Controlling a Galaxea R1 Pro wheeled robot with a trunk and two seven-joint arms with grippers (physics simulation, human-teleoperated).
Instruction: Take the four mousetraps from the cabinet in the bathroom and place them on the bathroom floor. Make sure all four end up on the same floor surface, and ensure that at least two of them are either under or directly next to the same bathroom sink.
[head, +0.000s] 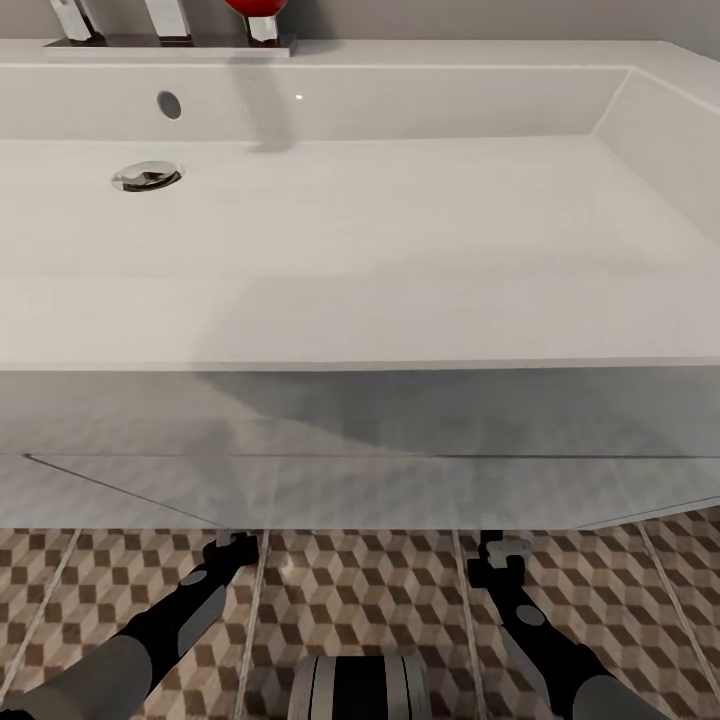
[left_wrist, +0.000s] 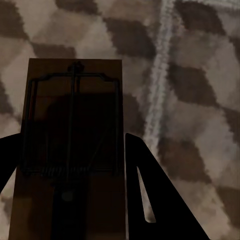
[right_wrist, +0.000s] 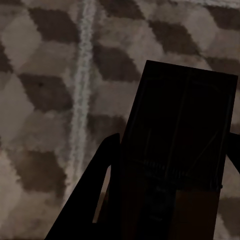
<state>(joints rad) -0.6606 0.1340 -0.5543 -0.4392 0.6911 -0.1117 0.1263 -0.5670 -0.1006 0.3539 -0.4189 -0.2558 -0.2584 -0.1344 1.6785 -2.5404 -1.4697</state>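
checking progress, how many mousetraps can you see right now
2. One mousetrap sits between the left claw's fingers above the tiled floor; the other mousetrap is in the right claw. Others may be out of view.

A red-topped object (head: 256, 10) stood on a grey ledge (head: 170, 44) against the wall, beside two chrome fittings (head: 168, 16), its upper part cut off.

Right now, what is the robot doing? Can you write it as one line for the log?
place: at sink | left hand: holds mousetrap above floor | right hand: holds second mousetrap | neither trap set down yet
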